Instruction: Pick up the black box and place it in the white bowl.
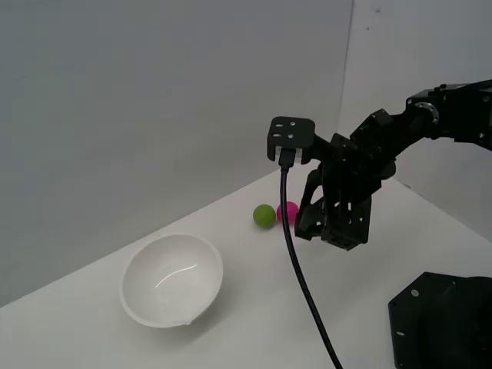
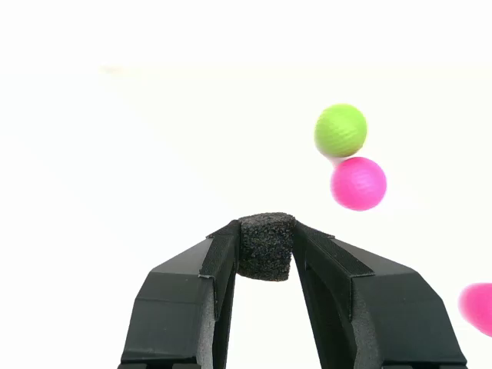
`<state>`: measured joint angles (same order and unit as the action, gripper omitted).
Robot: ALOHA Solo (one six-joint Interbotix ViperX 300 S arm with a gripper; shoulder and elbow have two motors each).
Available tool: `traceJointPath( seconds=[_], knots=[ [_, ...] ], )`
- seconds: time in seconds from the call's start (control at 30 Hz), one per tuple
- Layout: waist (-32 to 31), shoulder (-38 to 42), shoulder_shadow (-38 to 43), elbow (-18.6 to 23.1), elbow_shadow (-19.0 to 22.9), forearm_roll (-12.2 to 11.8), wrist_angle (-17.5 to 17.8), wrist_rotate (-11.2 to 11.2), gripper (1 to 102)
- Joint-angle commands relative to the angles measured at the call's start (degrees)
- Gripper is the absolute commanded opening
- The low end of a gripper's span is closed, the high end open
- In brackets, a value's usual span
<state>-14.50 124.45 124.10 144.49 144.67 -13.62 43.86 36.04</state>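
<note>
Exterior view. White table (image 1: 231, 323), backed by pale walls. White bowl (image 1: 172, 278): glossy, upright on the table, toward the exterior view's left; interior shows only a highlight. Green ball (image 1: 264, 216) and pink ball (image 1: 289, 211): on the table, touching or nearly so, the pink one partly hidden behind the arm. Black arm (image 1: 400, 131): reaches in from the exterior view's right, its gripper (image 1: 319, 227) pointing down, above the table and just beside the balls, well apart from the bowl. A black cable (image 1: 304, 284) hangs from the wrist camera mount. A black base block (image 1: 442, 319) sits at the lower corner on the exterior view's right. Black box not discernible here against the black gripper.

Wrist view. Black box (image 2: 266, 246): small, matte, rough-textured cube, pinched between the two fingertips (image 2: 223, 250), both jaws pressed against its sides. Green ball (image 2: 340, 130) and pink ball (image 2: 358, 183) lie beyond on the white surface, close together. A further pink object (image 2: 478, 306) is cut by the frame edge.
</note>
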Motion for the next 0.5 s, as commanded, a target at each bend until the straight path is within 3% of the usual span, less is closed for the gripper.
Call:
traceJointPath(
  seconds=[0.0, 0.47],
  knots=[
    [0.26, 2.46, 2.81, -2.64, -2.99, -0.7, 2.11, 0.09, 33],
    [0.26, 4.04, 4.39, -12.04, -12.48, -0.7, 7.47, -1.58, 33]
  ],
)
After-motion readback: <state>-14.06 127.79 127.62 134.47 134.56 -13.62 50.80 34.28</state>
